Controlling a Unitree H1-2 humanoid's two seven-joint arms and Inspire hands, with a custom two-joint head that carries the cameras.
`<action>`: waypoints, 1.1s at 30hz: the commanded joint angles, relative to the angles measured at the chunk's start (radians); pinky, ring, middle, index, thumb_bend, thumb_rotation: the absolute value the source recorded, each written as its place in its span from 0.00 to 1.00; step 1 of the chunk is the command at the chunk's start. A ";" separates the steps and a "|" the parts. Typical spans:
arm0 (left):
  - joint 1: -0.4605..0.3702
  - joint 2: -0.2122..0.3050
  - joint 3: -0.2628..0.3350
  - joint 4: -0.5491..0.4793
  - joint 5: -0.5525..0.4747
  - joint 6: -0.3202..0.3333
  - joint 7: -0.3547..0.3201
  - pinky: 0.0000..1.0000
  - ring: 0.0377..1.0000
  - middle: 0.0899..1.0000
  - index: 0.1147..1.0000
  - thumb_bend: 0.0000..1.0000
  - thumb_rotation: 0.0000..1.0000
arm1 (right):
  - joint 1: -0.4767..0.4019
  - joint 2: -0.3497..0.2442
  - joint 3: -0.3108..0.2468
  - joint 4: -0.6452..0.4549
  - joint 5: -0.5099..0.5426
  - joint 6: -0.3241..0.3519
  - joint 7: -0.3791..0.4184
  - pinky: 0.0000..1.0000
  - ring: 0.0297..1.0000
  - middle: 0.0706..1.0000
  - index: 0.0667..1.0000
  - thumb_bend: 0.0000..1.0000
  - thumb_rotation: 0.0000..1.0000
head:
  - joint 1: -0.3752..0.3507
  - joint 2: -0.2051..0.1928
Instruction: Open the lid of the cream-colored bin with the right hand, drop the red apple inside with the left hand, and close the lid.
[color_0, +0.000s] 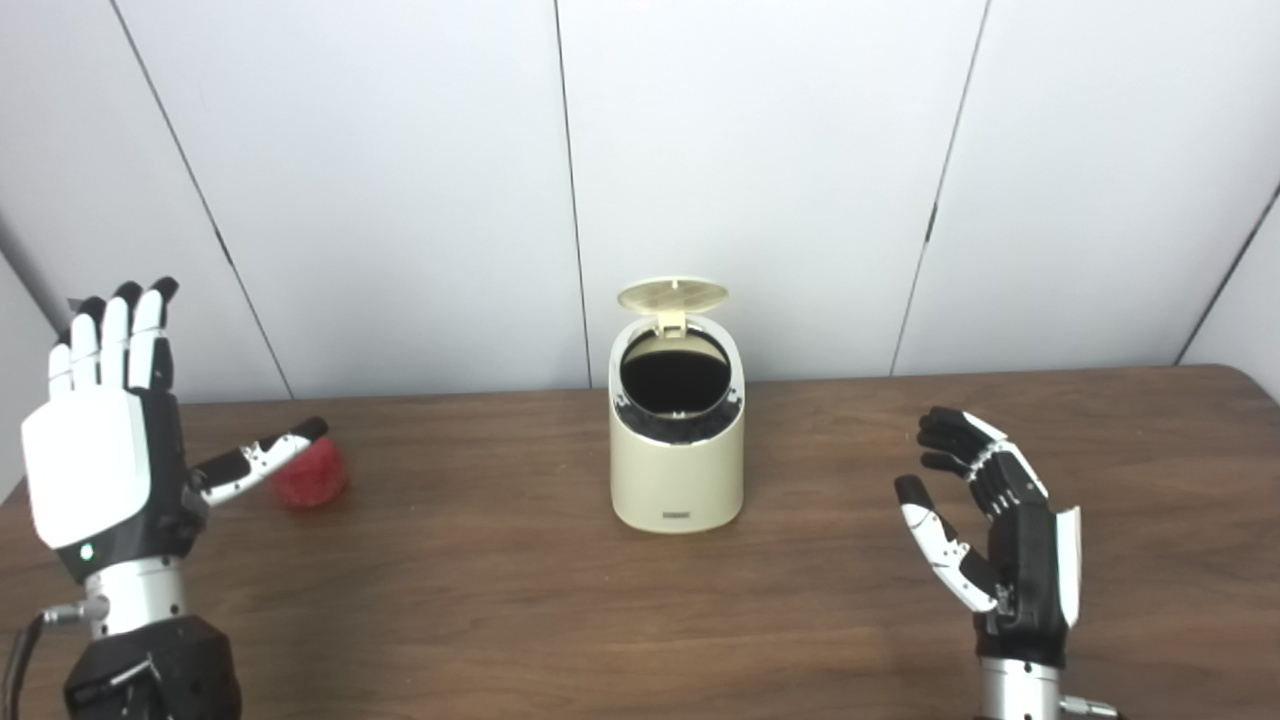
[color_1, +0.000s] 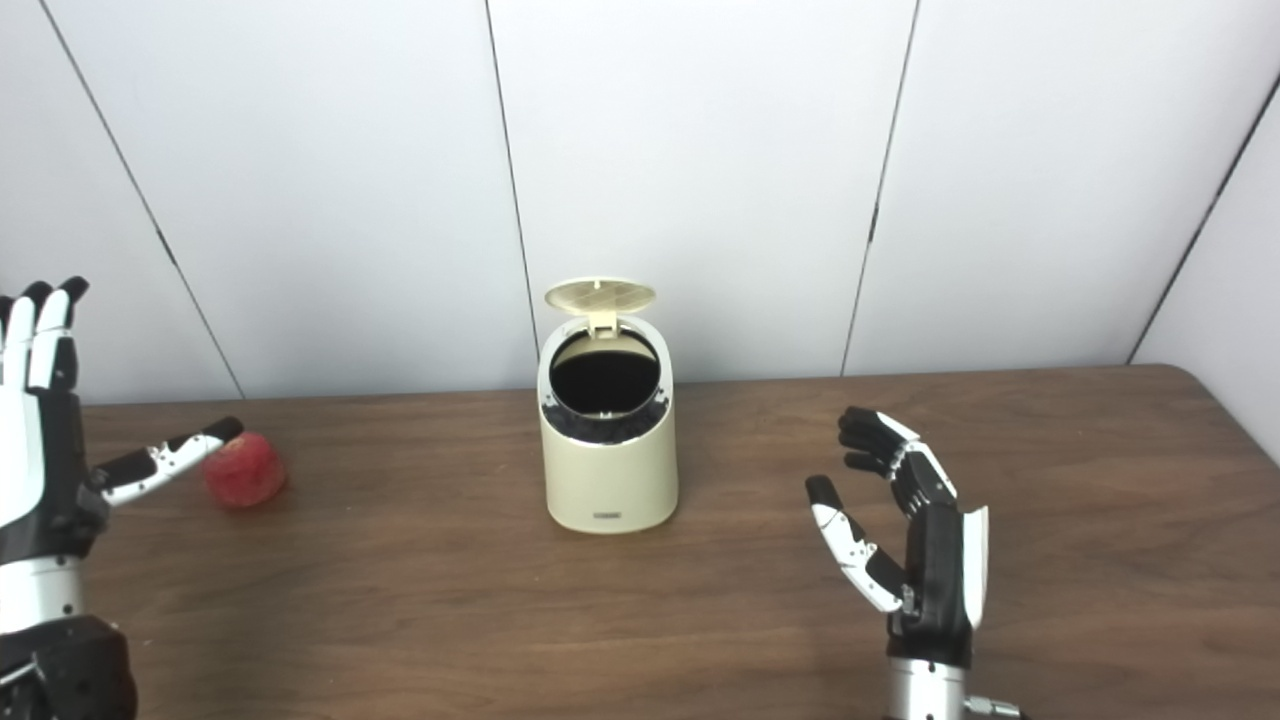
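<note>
The cream-colored bin (color_0: 677, 440) stands upright near the middle of the brown table, its round lid (color_0: 672, 294) flipped up at the back so the dark inside shows. A red apple (color_1: 244, 469) lies on the table at the left, partly behind my left thumb in the left eye view. My left hand (color_0: 105, 440) is raised at the far left, open, fingers pointing up, holding nothing. My right hand (color_0: 995, 525) hovers over the table right of the bin, open and empty, fingers slightly curled.
The wooden table (color_0: 500, 600) runs the full width, with its rounded right corner (color_0: 1240, 385) at the back. White wall panels (color_0: 750, 150) rise just behind the bin.
</note>
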 joint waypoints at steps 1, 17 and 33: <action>-0.060 0.027 0.006 0.029 -0.034 0.034 -0.019 0.91 0.99 0.97 0.97 1.00 0.36 | -0.030 -0.003 0.000 -0.013 0.000 -0.037 0.007 0.63 0.69 0.69 0.68 0.22 0.28 | 0.003 0.000; -0.281 0.157 -0.152 0.466 -0.211 0.197 -0.182 0.61 0.82 0.84 0.80 1.00 0.36 | -0.028 0.003 -0.020 -0.002 -0.031 -0.037 0.006 0.65 0.69 0.69 0.69 0.22 0.30 | 0.024 -0.011; -0.318 0.190 -0.293 0.642 -0.243 0.225 -0.168 0.66 0.84 0.87 0.82 1.00 0.44 | -0.032 -0.006 -0.032 0.006 -0.001 -0.037 0.025 0.64 0.68 0.68 0.68 0.21 0.26 | 0.083 -0.034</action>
